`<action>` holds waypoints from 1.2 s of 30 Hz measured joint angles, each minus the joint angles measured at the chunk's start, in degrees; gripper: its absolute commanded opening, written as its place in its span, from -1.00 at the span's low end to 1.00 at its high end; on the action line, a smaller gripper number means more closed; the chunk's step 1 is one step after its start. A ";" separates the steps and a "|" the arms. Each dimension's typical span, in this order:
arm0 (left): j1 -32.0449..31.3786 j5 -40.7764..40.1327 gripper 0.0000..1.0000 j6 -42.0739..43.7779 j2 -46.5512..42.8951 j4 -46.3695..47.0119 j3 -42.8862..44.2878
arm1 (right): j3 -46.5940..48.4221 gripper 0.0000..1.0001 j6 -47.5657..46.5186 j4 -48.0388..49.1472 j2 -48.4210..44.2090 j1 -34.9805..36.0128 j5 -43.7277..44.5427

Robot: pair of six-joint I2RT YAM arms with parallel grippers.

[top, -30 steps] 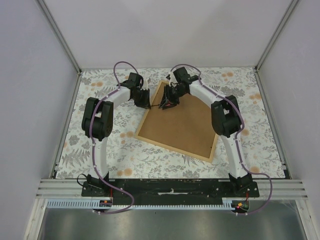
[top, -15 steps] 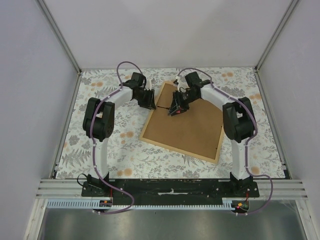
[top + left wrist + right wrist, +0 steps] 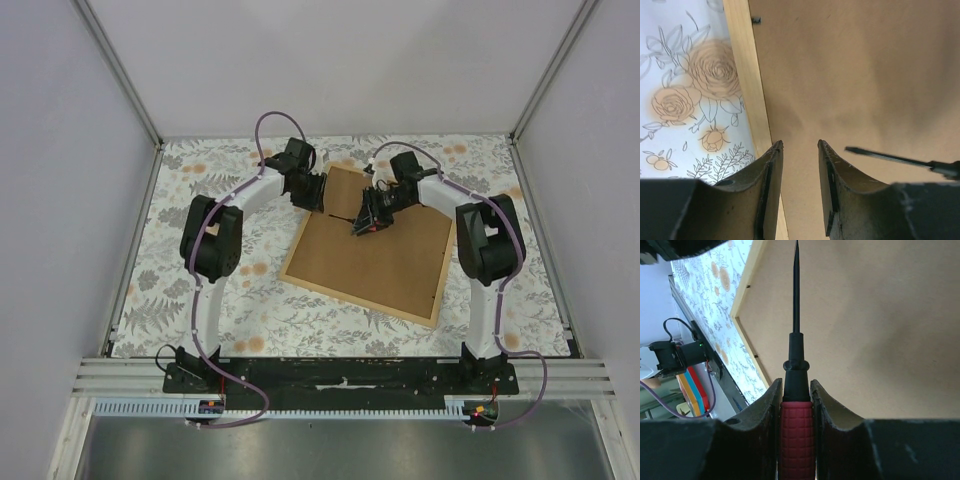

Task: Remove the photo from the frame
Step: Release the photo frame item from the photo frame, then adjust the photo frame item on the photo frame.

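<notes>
The frame point(image 3: 372, 268) lies face down on the floral cloth, brown backing board point(image 3: 855, 75) up and a light-tan wooden strip point(image 3: 747, 75) along its left side. The photo is hidden under the board. My left gripper point(image 3: 317, 192) hovers over the frame's far left edge, and in the left wrist view the left gripper point(image 3: 799, 144) stands open with nothing between its fingers. My right gripper point(image 3: 368, 222) is above the board's far part, and in the right wrist view the right gripper point(image 3: 796, 382) is shut on a red-handled screwdriver point(image 3: 796, 405) whose black shaft points across the board.
Small black retaining tabs point(image 3: 756, 20) point(image 3: 746, 287) sit along the frame's inner edge. The floral tablecloth point(image 3: 180, 290) spreads around the frame. White walls with metal posts point(image 3: 130, 90) close in three sides. A black base rail point(image 3: 340, 375) runs along the near edge.
Both arms swung to the right. The frame slid right with them. The left jaws opened wider over the frame's edge. The right gripper kept hold of the screwdriver.
</notes>
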 measured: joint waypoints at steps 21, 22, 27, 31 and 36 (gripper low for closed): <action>-0.70 -5.79 -0.11 0.66 -0.44 -2.95 -0.26 | -1.20 -1.00 -0.81 1.84 2.27 -1.86 2.25; -0.76 -6.78 -0.11 0.92 -0.55 -2.97 -0.13 | -1.27 -1.00 -0.81 1.84 2.47 -1.86 2.27; -1.22 -11.08 -0.11 1.84 -0.13 -4.04 -0.04 | -1.38 -1.00 -0.83 2.05 2.69 -1.84 2.25; -1.77 -12.96 -0.11 2.34 1.53 -4.31 -0.04 | -1.38 -1.00 -0.83 2.23 2.69 -1.86 2.25; -1.97 -14.34 -0.11 2.62 2.40 -4.20 0.31 | -1.38 -1.00 -0.83 2.25 2.69 -1.86 2.25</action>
